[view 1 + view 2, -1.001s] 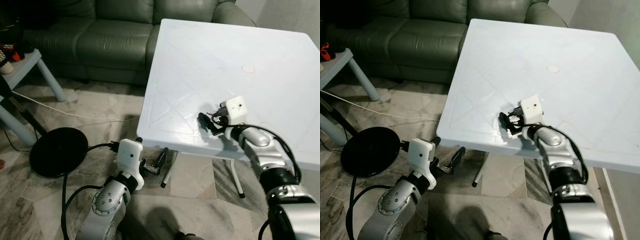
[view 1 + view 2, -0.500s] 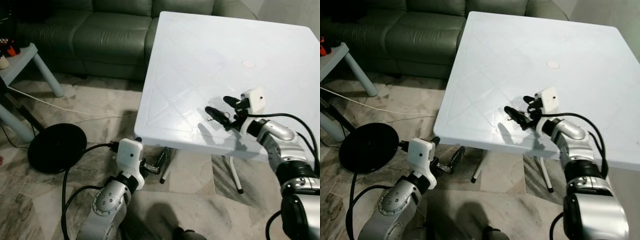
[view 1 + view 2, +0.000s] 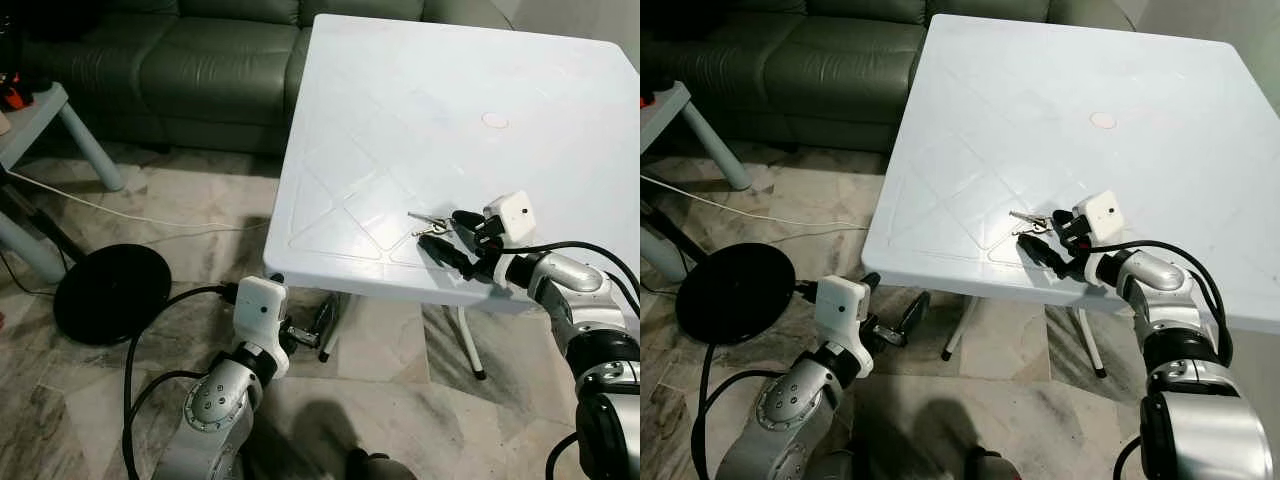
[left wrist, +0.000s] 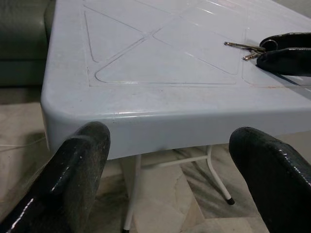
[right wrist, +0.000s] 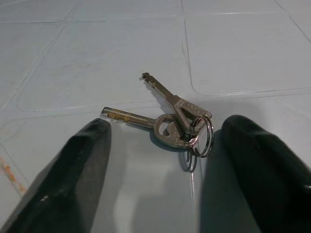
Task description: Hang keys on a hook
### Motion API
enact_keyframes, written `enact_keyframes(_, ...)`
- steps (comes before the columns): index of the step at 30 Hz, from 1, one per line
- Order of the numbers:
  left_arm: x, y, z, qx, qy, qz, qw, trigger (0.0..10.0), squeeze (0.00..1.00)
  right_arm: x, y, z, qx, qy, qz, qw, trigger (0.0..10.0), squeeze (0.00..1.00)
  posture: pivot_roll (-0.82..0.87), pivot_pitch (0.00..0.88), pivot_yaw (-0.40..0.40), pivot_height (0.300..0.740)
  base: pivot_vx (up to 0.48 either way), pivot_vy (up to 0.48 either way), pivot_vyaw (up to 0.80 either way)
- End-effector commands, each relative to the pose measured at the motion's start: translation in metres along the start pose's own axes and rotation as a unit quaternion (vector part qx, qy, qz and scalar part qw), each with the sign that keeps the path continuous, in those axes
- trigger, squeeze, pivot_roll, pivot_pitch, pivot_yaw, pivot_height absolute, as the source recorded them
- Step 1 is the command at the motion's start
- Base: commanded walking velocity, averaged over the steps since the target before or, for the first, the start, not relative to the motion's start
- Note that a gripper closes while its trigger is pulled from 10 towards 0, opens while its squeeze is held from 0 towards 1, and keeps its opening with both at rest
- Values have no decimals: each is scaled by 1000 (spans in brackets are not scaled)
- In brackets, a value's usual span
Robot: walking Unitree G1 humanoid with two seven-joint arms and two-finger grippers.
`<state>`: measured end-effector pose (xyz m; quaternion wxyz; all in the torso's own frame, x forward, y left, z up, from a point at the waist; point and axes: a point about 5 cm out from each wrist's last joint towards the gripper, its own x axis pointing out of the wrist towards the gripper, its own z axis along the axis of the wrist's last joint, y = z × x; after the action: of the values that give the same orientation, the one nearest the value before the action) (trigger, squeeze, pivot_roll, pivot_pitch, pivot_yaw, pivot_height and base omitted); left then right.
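Two metal keys (image 5: 170, 116) on a ring lie flat on the white table (image 3: 420, 100), near its front edge. My right gripper (image 3: 452, 238) rests low over the table right beside them, open, one finger on each side of the ring and neither touching it. The right wrist view looks between both black fingertips (image 5: 73, 170) at the keys. My left gripper (image 3: 312, 330) hangs open below the table's front left corner, level with the edge (image 4: 146, 121). From there the keys (image 4: 245, 47) and the right fingers (image 4: 286, 53) show to the right on the tabletop.
A dark green sofa (image 3: 200, 60) stands behind the table. A black round base (image 3: 110, 295) with a cable lies on the marble floor to the left. A pale side table (image 3: 40, 115) stands at the far left. White table legs (image 3: 465, 340) stand beneath the edge.
My right gripper has shifted right and back towards the front edge with its fingers spread, so the keys now lie uncovered between the tips. The head view has shifted. The left arm holds still.
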<state>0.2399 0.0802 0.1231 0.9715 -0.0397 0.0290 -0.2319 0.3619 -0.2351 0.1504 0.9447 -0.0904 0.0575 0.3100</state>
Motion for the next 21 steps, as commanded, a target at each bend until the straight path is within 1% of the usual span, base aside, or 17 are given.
enact_keyframes(1,-1,-3,1,1,1,-2,1000,10000,0,-7,-3,-6,-1,9,-2,1000,0,0,0,238,-42,740,0,0,0)
enact_keyframes(13,-2,-6,1,0,2,-2,1000,10000,0,-8,-7,-3,4,0,-16,1000,0,0,-1,242,-44,740,0,0,0)
enact_keyframes(15,-2,-6,0,0,3,-2,1000,10000,0,-9,-7,-3,12,-5,-18,1000,0,0,-2,243,-44,740,0,0,0)
enact_keyframes(21,-3,-7,-1,-1,4,-2,1000,10000,0,-9,-9,-2,16,-12,-27,999,0,0,0,245,-44,740,0,0,0)
